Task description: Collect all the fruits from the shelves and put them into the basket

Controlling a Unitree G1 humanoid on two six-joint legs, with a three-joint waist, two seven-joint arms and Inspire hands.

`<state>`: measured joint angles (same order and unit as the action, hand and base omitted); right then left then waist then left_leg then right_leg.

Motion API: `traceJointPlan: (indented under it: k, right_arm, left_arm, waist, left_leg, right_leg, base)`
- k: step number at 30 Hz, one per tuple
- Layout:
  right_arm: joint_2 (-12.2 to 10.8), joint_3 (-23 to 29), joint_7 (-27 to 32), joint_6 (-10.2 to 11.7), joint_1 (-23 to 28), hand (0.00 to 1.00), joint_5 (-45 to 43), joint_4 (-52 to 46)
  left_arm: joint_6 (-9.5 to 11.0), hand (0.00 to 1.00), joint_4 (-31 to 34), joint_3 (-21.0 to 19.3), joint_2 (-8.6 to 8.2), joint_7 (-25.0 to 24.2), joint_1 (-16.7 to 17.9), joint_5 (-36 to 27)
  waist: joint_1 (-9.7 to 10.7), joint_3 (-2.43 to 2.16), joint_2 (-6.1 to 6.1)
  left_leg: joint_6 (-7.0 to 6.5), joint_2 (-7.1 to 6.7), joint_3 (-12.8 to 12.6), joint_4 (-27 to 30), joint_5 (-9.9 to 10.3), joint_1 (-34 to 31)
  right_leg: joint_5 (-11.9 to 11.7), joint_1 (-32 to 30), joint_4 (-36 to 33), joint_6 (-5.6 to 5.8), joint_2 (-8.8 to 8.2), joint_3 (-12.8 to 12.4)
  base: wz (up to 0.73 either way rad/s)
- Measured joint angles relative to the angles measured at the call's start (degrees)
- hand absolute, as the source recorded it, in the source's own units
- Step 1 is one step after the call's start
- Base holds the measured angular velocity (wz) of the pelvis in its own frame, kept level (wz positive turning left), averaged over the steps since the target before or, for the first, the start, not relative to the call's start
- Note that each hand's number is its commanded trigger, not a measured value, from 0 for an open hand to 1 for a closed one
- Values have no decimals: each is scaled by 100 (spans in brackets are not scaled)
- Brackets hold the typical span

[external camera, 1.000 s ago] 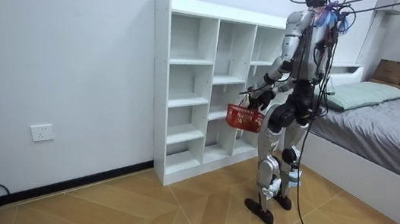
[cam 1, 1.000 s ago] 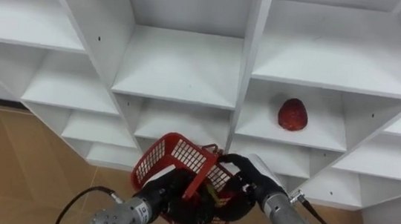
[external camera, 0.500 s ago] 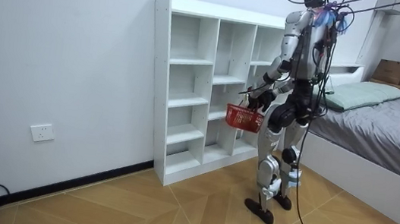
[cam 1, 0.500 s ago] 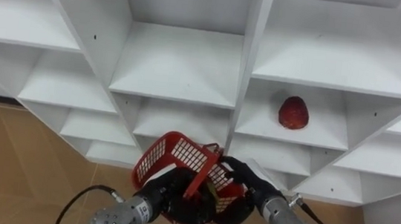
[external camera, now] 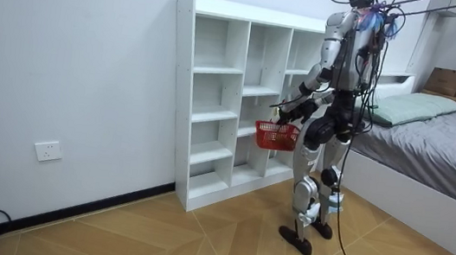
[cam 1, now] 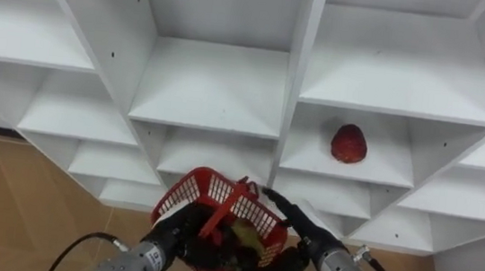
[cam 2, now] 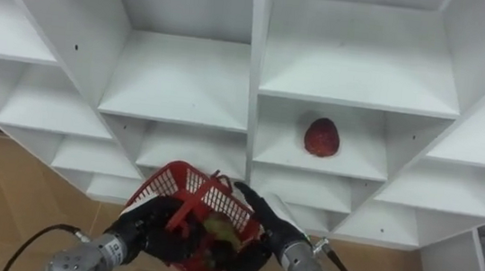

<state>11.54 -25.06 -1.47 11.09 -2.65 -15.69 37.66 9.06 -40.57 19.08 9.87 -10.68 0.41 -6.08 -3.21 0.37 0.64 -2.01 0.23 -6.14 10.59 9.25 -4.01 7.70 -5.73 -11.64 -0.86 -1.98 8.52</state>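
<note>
Scene: standing close before the white closet (cam 1: 221, 79), red basket (cam 1: 189, 193) held low at the front, wooden floor (cam 1: 2, 191) at 9 o'clock.
Task's thing: one red fruit (cam 1: 349, 143) alone on a shelf in the right-hand column, at 1 o'clock from the basket and well apart from both hands; something yellow-green (cam 1: 245, 235), seemingly fruit already gathered, lying inside the basket.
Right hand (cam 1: 292, 220): at the basket's 3 o'clock rim, fingers (cam 1: 272, 196) spread wide apart, clamped on nothing.
Left hand (cam 1: 176, 235): at the basket's 8 o'clock side, behind the mesh; shut, holding the basket.
Step in hand, as judged: sending the right hand up to the red fruit.
Doing it well: lift clear of the rim first, rise toward 1 o'clock, enter the compartment from its open front, close round the fruit's sides rather than nudging it deeper; keep the basket level and beneath.
In the way: the shelf edge between hand and fruit; the upright divider at the fruit's 9 o'clock; the board overhead leaving little room.
Around: bed (external camera: 453, 138) and cardboard box (external camera: 447, 80) behind the robot, wall socket (external camera: 48, 151) low on the wall.
</note>
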Motion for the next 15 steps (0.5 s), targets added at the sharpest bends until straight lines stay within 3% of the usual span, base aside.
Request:
traceJointPlan:
  k: [3, 6, 8, 15]
  right_arm:
    - [25, 240, 28, -28, 288, 0, 0, -343]
    - [21, 425, 111, -46, 484, 0, 1, -599]
    - [14, 513, 149, -49, 607, 0, 102, -663]
    - [-21, 889, 159, -67, 825, 0, 870, -744]
  left_arm:
    - [-4, 100, -1, -143, 24, 62, 220, -5]
    - [-22, 100, -4, -238, 13, 127, 372, -2]
    - [-40, 100, -4, -374, 18, 176, 417, 1]
    - [-45, 100, -7, -617, 18, 327, 432, 2]
  waist:
    - [77, -40, -99]
    - [121, -39, -175]
    - [122, -67, -230]
    - [146, -3, -173]
  left_leg:
    - [1, 6, -12, -23, 0, 111]
    - [8, 7, -38, -85, 5, 262]
    - [7, 5, -37, -98, 4, 306]
    - [3, 0, -33, -164, 9, 548]
  right_leg:
    - [19, 105, 0, -4, 3, -18]
    - [22, 171, 18, 1, 19, -55]
    - [19, 240, 27, 5, 45, -56]
    - [-23, 481, 118, 27, 65, -57]
  base:
    - [0]
    - [-3]
    - [-3]
    - [0]
